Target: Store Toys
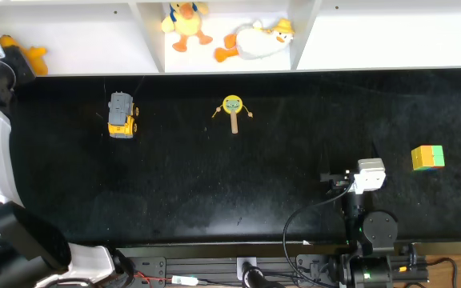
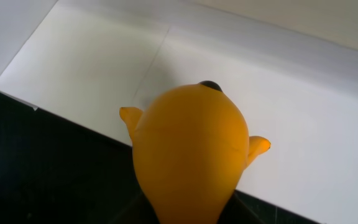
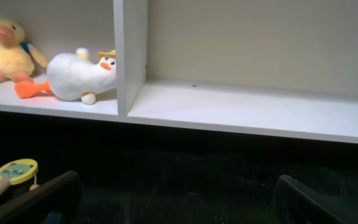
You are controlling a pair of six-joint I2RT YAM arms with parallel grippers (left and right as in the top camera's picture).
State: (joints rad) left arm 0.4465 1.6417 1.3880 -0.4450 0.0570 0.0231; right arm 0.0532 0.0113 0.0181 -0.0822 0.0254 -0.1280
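Note:
An orange plush toy (image 2: 188, 155) sits close in the left wrist view, over the front edge of the white shelf's left compartment (image 2: 92, 68). My left gripper (image 1: 6, 62) at the far left is shut on this toy (image 1: 24, 54). On the black table lie a yellow and grey truck (image 1: 122, 115), a yellow rattle drum (image 1: 232, 108) and a multicoloured cube (image 1: 427, 158). My right gripper (image 3: 179, 193) stays well above the table's right side, open and holding nothing, with the rattle drum (image 3: 14, 172) off to one side.
The white shelf (image 1: 230, 62) runs along the table's far edge. Its middle compartment holds a yellow duck (image 1: 186, 22) and a white duck (image 1: 254, 40). The right compartment (image 3: 253, 109) has a bare floor. A divider wall (image 3: 129, 56) separates them.

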